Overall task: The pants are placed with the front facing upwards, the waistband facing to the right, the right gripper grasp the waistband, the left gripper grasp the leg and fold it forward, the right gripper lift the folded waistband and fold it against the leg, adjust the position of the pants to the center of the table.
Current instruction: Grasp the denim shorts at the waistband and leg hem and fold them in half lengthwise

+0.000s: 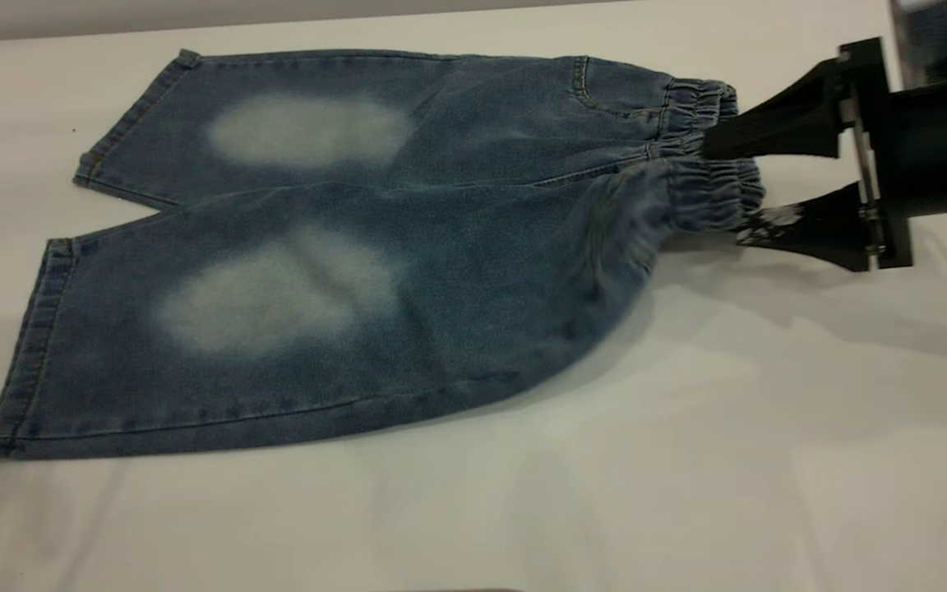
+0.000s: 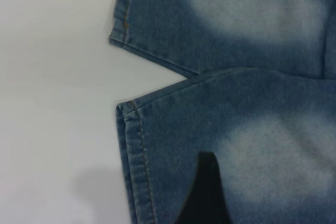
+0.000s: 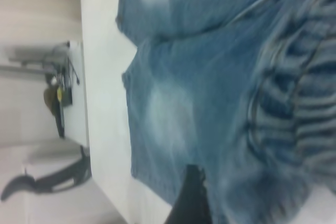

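The blue denim pants lie flat on the white table, front up, with a pale oval patch on each leg. Their legs point left and the ruched waistband points right. My right gripper is open and straddles the waistband, one finger over it and the other at its near edge. The near part of the waistband is raised and casts a shadow. My left gripper is outside the exterior view. In its wrist view it hovers open over the near leg by the hem, with one finger showing.
White tabletop surrounds the pants, widest toward the front and the right. The table's far edge runs just behind the far leg. In the right wrist view, dark equipment stands beyond the table's left end.
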Robot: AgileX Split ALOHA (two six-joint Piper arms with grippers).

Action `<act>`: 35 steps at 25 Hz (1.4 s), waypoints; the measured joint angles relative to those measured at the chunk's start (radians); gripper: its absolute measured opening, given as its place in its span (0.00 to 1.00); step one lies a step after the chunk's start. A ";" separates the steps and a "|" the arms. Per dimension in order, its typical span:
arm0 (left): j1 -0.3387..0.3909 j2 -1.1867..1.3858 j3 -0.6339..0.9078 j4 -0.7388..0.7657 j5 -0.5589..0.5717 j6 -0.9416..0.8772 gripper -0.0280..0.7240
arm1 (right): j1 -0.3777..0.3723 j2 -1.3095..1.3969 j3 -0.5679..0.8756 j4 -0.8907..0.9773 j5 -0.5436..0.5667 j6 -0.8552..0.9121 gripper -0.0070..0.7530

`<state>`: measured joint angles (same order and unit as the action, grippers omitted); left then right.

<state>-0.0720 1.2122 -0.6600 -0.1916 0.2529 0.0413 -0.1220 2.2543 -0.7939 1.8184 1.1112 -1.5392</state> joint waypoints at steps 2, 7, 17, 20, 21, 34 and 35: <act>0.000 0.000 0.000 0.000 0.000 0.000 0.77 | -0.019 0.000 0.000 0.000 0.002 0.001 0.75; 0.000 0.000 0.000 0.000 0.000 0.000 0.77 | -0.032 -0.001 0.000 0.001 -0.008 0.004 0.75; 0.000 0.000 0.000 -0.015 0.000 0.000 0.77 | 0.043 -0.001 0.000 0.001 -0.192 0.007 0.71; 0.000 0.000 0.000 -0.015 0.001 0.000 0.77 | 0.043 -0.001 0.000 0.001 -0.212 0.007 0.58; 0.000 0.000 0.000 -0.015 0.004 0.000 0.77 | 0.043 -0.001 0.000 0.002 -0.218 0.007 0.51; 0.000 0.122 0.017 -0.018 0.274 -0.010 0.76 | 0.043 -0.001 0.000 -0.002 -0.253 0.033 0.06; 0.000 0.145 0.031 -0.018 0.275 -0.013 0.76 | 0.043 -0.001 0.000 -0.002 -0.253 0.033 0.06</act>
<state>-0.0720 1.3572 -0.6289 -0.2094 0.5283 0.0283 -0.0792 2.2533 -0.7943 1.8169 0.8579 -1.5063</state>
